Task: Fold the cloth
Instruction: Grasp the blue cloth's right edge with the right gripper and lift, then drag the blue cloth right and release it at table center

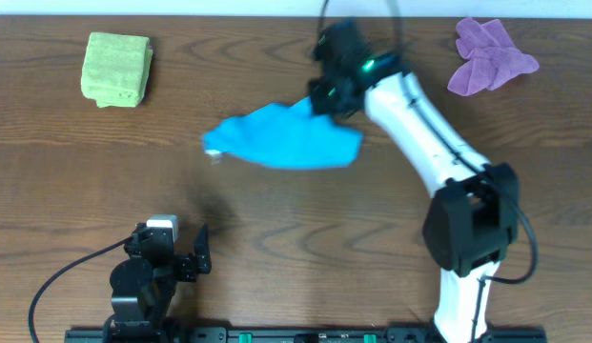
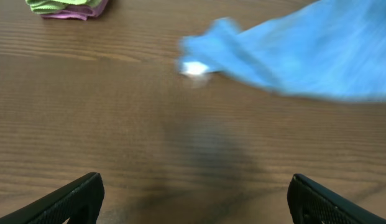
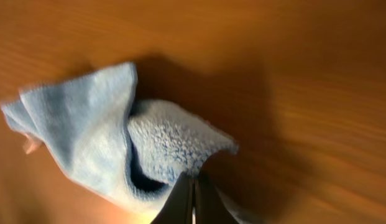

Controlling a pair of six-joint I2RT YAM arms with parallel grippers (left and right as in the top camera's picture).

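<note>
Right gripper (image 3: 194,200) is clamping one edge of the blue cloth (image 1: 286,141) — the rest is hanging bunched beneath it. Best lowering slowly, dragging it flat onto the table (image 1: 296,229) before folding. Left gripper (image 1: 193,252) is idling released, well apart.

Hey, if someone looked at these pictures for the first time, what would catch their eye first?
The bright blue cloth in the middle, bunched and pinched at its far edge by the right gripper. Next come a folded green cloth at the far left and a crumpled purple cloth at the far right. The left gripper sits open, apart from all three.
</note>
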